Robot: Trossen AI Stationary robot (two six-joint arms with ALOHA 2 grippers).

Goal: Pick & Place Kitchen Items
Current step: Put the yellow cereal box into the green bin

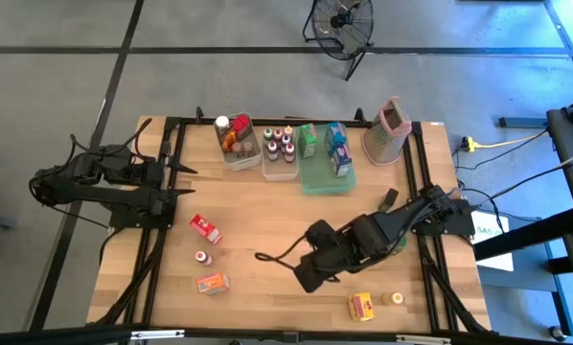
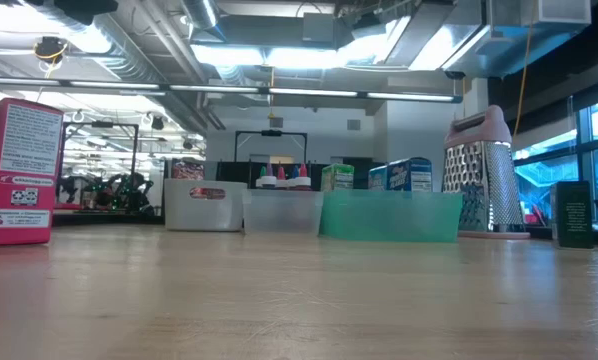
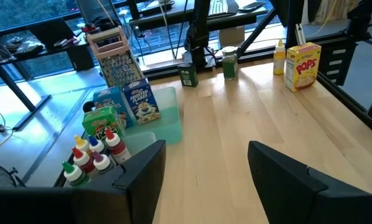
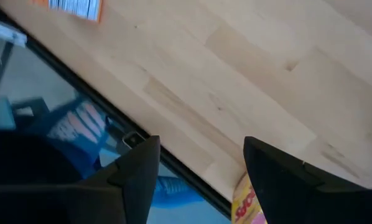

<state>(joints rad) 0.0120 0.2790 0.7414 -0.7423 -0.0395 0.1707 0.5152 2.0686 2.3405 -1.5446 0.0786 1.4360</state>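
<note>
Sorting mid-way | cereal boxes (image 1: 336,149) grouped in green tray (image 1: 325,180), bottles in bins; red box (image 1: 205,228) loose on table | right gripper (image 1: 310,273) jaws parted, empty, over front edge | left gripper (image 1: 183,182) parted, empty, parked

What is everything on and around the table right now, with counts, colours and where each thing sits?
Clear bins: two, side by side at the far edge, holding jars and little bottles with coloured caps.
Green tray: one, right of the bins, with a green box and blue boxes standing in it.
Grater: one, metal with pink top, right of the tray.
Dark box: one, near the right arm.
Red box: one, left-centre.
Small jar: one, red and white, below the red box.
Orange packet: one, near left front.
Yellow box: one, front right.
Small bottle: one, yellow with a pale cap, beside the yellow box.
Fan: one, black, on the floor beyond the table.
Left fingers: open, at the left edge.
Right fingers: open, over the front centre.
</note>
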